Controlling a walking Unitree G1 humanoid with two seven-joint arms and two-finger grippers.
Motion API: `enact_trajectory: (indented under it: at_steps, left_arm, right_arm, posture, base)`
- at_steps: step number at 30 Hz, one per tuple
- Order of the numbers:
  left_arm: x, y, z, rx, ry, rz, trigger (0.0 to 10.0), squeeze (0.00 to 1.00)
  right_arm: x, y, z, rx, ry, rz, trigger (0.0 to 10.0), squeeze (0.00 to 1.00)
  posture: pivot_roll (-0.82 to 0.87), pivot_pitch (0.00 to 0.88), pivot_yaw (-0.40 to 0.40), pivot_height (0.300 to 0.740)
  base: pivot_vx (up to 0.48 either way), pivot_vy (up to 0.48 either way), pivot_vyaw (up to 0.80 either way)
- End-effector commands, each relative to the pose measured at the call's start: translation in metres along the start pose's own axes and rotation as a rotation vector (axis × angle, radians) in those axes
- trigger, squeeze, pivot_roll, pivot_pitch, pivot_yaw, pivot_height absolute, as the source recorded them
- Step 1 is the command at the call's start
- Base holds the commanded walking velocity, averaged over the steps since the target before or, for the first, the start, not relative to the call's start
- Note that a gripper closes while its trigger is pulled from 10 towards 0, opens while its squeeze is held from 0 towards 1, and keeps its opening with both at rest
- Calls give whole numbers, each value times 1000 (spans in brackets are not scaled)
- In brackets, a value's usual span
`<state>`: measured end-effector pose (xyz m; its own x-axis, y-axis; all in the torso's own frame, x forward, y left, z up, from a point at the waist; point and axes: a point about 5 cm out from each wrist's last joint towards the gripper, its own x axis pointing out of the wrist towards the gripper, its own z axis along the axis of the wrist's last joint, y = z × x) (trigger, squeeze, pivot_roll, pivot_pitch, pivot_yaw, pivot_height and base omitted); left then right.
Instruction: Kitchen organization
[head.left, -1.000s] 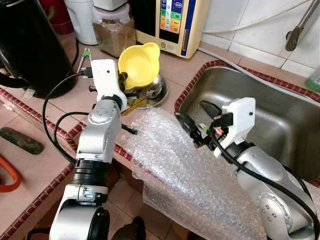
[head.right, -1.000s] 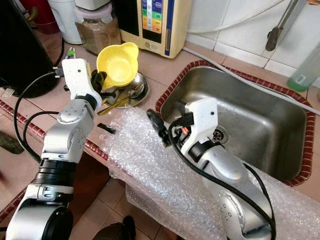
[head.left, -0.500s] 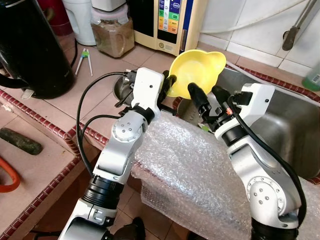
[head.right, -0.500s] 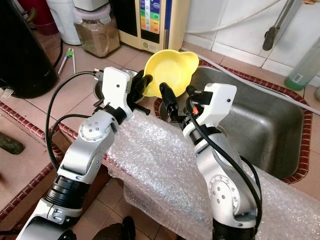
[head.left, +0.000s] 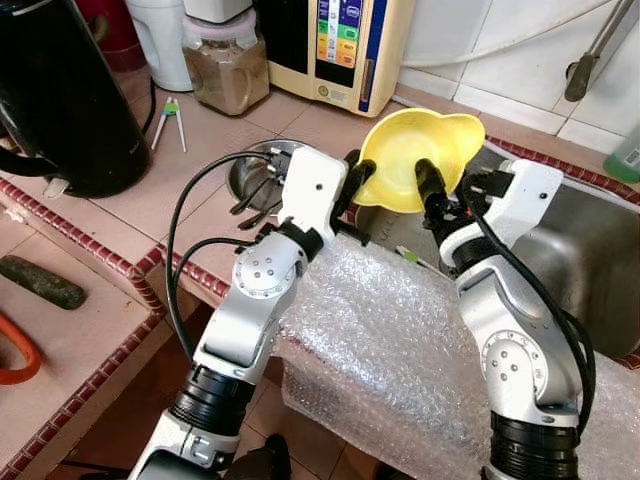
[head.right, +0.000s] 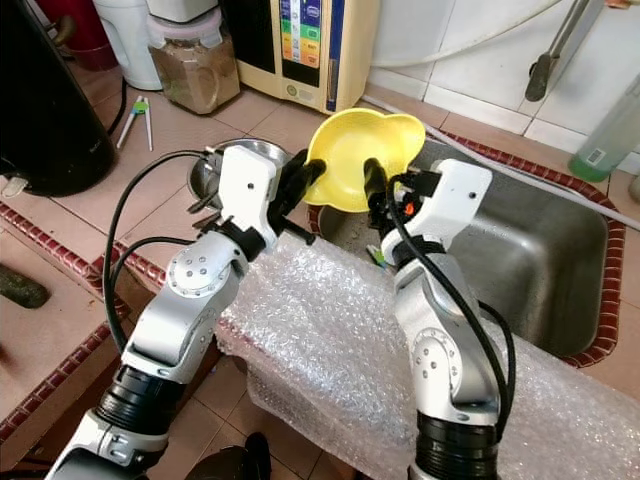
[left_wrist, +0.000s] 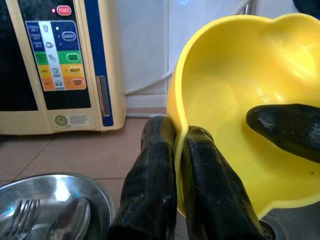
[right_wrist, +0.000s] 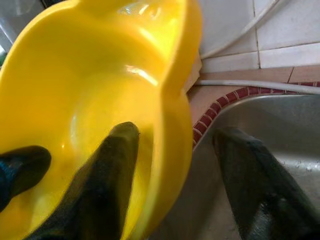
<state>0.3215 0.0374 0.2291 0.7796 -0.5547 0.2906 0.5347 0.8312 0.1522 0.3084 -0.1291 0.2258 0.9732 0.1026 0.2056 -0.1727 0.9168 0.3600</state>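
Note:
A yellow plastic bowl (head.left: 400, 160) hangs tilted above the near left corner of the steel sink (head.left: 600, 250). My left gripper (left_wrist: 179, 137) is shut on the bowl's rim, one finger inside and one outside. My right gripper (right_wrist: 177, 137) is open and straddles the opposite rim. One of its fingers (right_wrist: 117, 150) rests inside the bowl and the other (right_wrist: 240, 150) stands outside over the sink. Inside the bowl, the two grippers' inner fingertips are close together but apart.
A steel plate (head.left: 250, 172) with cutlery lies on the counter left of the bowl. Bubble wrap (head.left: 400, 340) drapes over the counter's front edge. A black kettle (head.left: 60, 90), a jar (head.left: 225, 65) and a water purifier (head.left: 350, 40) stand behind.
My left gripper lifted the bowl off the steel plate and carried it right to the sink's corner. My right gripper moved from the sink's edge and put one finger inside the bowl.

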Motion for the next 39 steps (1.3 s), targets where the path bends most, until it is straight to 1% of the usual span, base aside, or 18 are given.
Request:
enact_trajectory:
  at_steps: [1, 6, 9, 11, 12, 13, 14, 15, 16, 18, 19, 21, 23, 24, 25, 32, 36, 39]
  left_arm:
    - [0, -6, 7, -5, -31, -30, 0, 0]
    - [0, -5, 6, -2, -31, -16, 0, 0]
    - [0, 1, 8, -11, -44, 24, 0, 0]
    - [0, 2, 8, -4, -38, 25, 0, 0]
    - [0, 2, 7, 2, -32, 23, 3882, 0]
    - [0, 2, 7, 5, -30, 21, 4980, 0]
    - [0, 2, 7, 5, -30, 21, 4980, 0]
    - [0, 2, 7, 6, -30, 21, 5725, 0]
    - [0, 2, 7, 6, -29, 22, 5725, 0]
    - [1, 3, 7, 8, -28, 27, 8118, 0]
    - [1, 3, 6, 8, -25, 27, 8471, 0]
    - [1, 2, 6, 1, -18, 13, 10000, 0]
    - [1, 1, 5, -9, -16, 2, 10000, 0]
    - [1, 1, 5, -23, -16, 4, 10000, 659]
    - [0, 1, 6, -56, -21, 8, 10000, 1000]
    - [1, 1, 6, -34, -20, 2, 10000, 1000]
    - [0, 3, 6, -64, -19, 10, 10000, 1000]
    - [-1, 5, 4, -75, 6, -21, 10000, 1000]
  right_arm:
    - [0, -4, 0, 22, 5, -22, 0, 0]
    - [0, -7, -4, 35, 27, -37, 0, 0]
    - [0, -11, -6, 51, 32, -57, 0, 0]
    - [0, -11, -6, 58, 36, -62, 0, 0]
    - [1, -12, -7, 60, 38, -66, 0, 0]
    - [1, -13, -7, 63, 41, -76, 0, 0]
    - [1, -13, -7, 63, 41, -76, 0, 0]
    - [1, -15, -8, 61, 46, -86, 0, 0]
    - [1, -16, -9, 60, 49, -92, 0, 0]
    - [1, -20, -9, 51, 50, -115, 0, 0]
    - [1, -23, -8, 45, 48, -133, 0, 0]
    - [1, -30, -8, 34, 47, -175, 0, 0]
    - [1, -35, -8, 29, 45, -205, 0, 0]
    - [1, -36, -9, 27, 47, -210, 0, 0]
    - [0, -41, -9, 9, 48, -235, 0, 0]
    - [4, -50, -4, -32, 27, -287, 0, 0]
    - [13, -59, -1, -80, 3, -327, 0, 0]
    - [19, -70, 0, -138, -8, -370, 0, 0]
  posture:
    - [17, 179, -14, 740]
    - [15, 179, -18, 740]
    - [14, 178, -18, 740]
    - [15, 178, -17, 740]
    - [15, 178, -17, 740]
    - [16, 178, -18, 740]
    - [16, 178, -18, 740]
    - [17, 178, -19, 740]
    - [17, 178, -19, 740]
    - [18, 179, -19, 740]
    - [18, 179, -19, 740]
    - [18, 182, -19, 740]
    - [18, 182, -18, 740]
    - [18, 182, -18, 740]
    - [18, 182, -18, 740]
    - [20, 184, -14, 740]
    - [21, 186, -11, 740]
    - [30, 189, -11, 740]
  base:
    - [0, 0, 0]
    - [0, 0, 0]
    - [0, 0, 0]
    - [0, 0, 0]
    - [0, 0, 0]
    - [0, 0, 0]
    - [0, 0, 0]
    - [0, 0, 0]
    - [0, 0, 0]
    - [0, 0, 0]
    - [0, 0, 0]
    - [0, 0, 0]
    - [0, 0, 0]
    - [0, 0, 0]
    - [0, 0, 0]
    - [0, 0, 0]
    - [0, 0, 0]
    - [0, 0, 0]
